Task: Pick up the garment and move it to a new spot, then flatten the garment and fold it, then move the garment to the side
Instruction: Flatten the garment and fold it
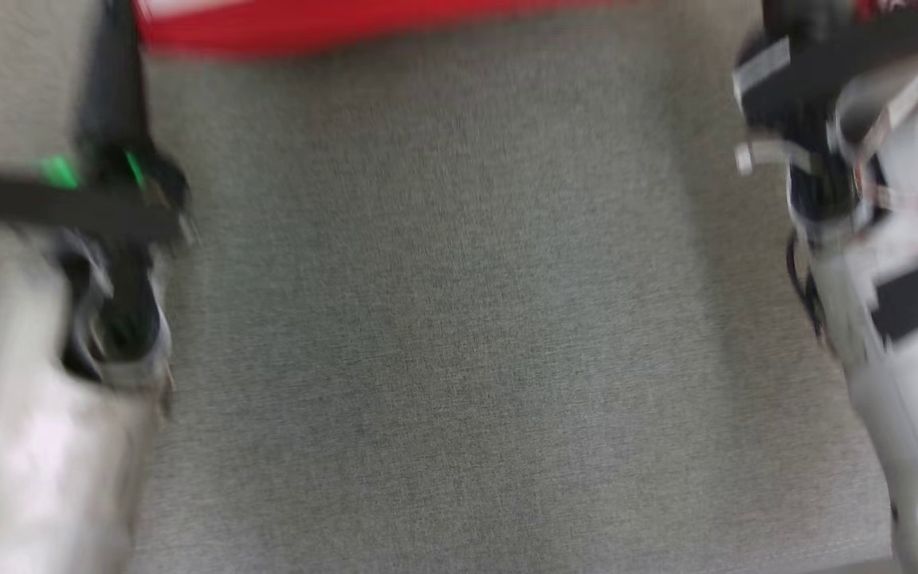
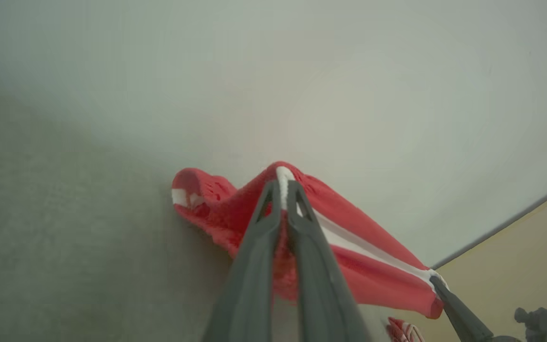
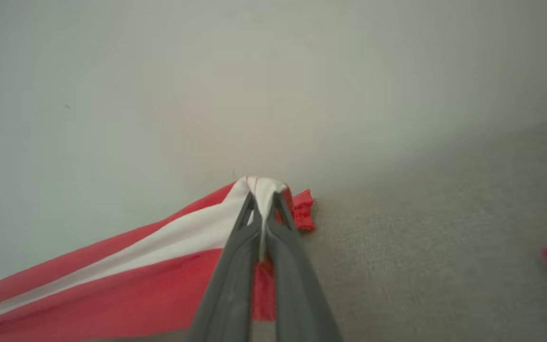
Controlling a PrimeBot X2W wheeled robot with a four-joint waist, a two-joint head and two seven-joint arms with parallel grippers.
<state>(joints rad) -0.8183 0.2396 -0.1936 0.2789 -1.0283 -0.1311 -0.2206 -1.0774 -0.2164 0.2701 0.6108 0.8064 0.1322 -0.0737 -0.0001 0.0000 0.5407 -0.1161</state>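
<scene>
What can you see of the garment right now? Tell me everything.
The garment is red, of a mesh-like knit, with a white stripe running along it. It is stretched between the left gripper and the right gripper, each shut on the stripe at one end, with red fabric sagging below. It is over the grey surface; whether it touches that, I cannot tell.

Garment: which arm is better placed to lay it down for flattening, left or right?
Neither clearly: left gripper and right gripper each pinch one end of the garment, stretched between them. Probably both should lower it together.
</scene>
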